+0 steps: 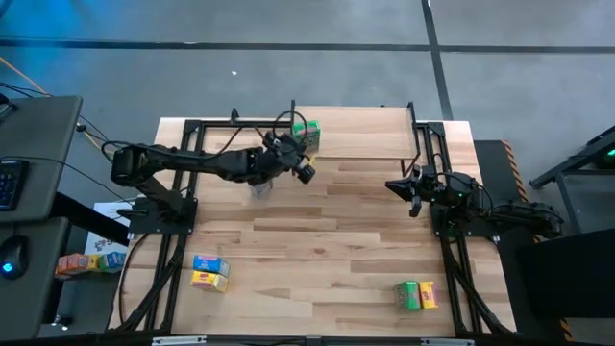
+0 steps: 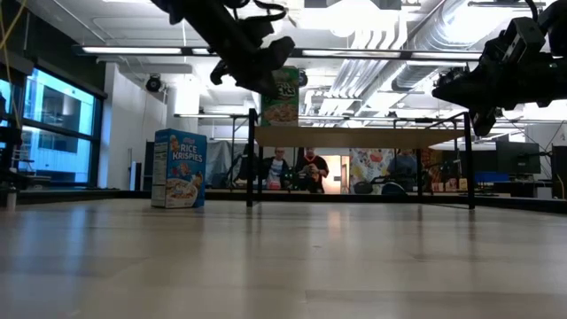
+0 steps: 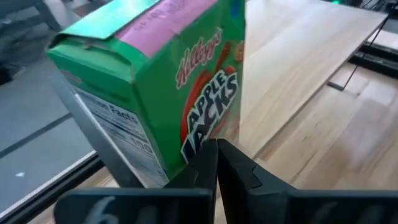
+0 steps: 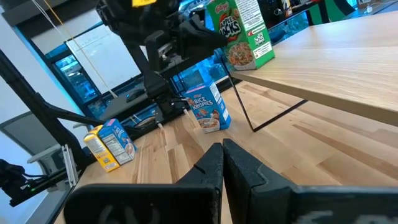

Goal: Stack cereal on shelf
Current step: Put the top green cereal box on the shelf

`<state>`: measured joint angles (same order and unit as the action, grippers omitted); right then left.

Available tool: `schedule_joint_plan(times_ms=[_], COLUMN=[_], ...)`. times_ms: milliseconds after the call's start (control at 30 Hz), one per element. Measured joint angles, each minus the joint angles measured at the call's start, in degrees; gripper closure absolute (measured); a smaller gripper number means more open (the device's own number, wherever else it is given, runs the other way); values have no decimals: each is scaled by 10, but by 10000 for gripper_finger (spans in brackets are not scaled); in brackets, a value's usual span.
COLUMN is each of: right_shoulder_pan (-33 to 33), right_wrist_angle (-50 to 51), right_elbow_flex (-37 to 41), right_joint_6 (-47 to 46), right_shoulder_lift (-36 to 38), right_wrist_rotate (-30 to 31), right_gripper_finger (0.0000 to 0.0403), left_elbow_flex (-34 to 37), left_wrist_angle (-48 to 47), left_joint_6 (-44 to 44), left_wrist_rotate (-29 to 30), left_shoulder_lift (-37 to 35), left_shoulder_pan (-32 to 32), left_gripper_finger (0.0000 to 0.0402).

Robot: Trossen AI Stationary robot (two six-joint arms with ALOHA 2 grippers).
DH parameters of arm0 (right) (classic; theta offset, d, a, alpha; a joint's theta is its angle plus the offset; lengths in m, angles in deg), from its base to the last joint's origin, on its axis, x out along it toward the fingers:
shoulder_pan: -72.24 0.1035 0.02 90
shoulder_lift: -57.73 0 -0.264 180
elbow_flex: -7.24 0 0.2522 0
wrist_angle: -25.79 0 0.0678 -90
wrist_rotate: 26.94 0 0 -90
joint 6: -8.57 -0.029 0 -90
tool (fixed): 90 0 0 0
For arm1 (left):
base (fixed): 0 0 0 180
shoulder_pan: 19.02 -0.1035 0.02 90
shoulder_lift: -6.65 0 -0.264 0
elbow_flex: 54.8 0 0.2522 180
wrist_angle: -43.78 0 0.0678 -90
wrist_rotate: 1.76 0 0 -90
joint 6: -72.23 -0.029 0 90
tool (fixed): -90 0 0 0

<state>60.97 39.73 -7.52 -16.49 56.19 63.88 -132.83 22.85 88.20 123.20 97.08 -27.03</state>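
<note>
A green Apple Jacks cereal box (image 1: pixel 307 132) (image 2: pixel 282 102) (image 4: pixel 244 31) stands upright on the left end of the light-wood shelf (image 1: pixel 365 135) (image 2: pixel 354 137). My left gripper (image 1: pixel 296 152) (image 3: pixel 217 149) is shut, its tips right at the lower front of that box (image 3: pixel 161 93). A blue Rice Krispies box (image 1: pixel 261 188) (image 2: pixel 180 168) (image 4: pixel 210 107) stands on the table under the left arm. My right gripper (image 1: pixel 396 185) (image 4: pixel 222 152) is shut and hovers over the table, in front of the shelf's right end. My left gripper's shut fingertips (image 3: pixel 211 155) point at the lower front face of the Apple Jacks box (image 3: pixel 202 134), coming roughly level from the table's left near side. Whether they touch it, I cannot tell. The box stands upright on the shelf board.
A blue and a yellow box (image 1: pixel 209 272) (image 4: pixel 109 143) lie near the table's near left corner, a green and a yellow one (image 1: pixel 416 295) near its near right. More boxes (image 1: pixel 91 261) sit off the table at left. The shelf's black legs (image 4: pixel 239 102) stand by the Rice Krispies box.
</note>
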Motion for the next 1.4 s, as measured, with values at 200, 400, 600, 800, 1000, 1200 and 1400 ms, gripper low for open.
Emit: schedule_joint_plan(times_ms=[200, 400, 600, 800, 1000, 1200, 1400], right_shoulder_pan=[0, 0, 0, 0, 0, 0, 0], right_wrist_angle=[0, 0, 0, 0, 0, 0, 0], right_elbow_flex=[0, 0, 0, 0, 0, 0, 0], right_joint_6=[0, 0, 0, 0, 0, 0, 0], right_shoulder_lift=[0, 0, 0, 0, 0, 0, 0], right_wrist_rotate=[0, 0, 0, 0, 0, 0, 0], right_gripper_finger=[402, 402, 402, 402, 402, 402, 402], left_elbow_flex=[0, 0, 0, -8, -37, -53, -53], left_wrist_angle=[-11, -13, -8, -17, -39, -57, -55], left_joint_6=[0, 0, 4, -1, -14, -95, -153], left_wrist_rotate=[-32, -32, -35, -29, -59, -68, -123], left_shoulder_lift=[12, 34, 35, 32, 33, 33, 33], left_shoulder_pan=[-19, -29, -37, -50, -57, -57, -73], left_gripper_finger=[401, 401, 401, 401, 401, 401, 401])
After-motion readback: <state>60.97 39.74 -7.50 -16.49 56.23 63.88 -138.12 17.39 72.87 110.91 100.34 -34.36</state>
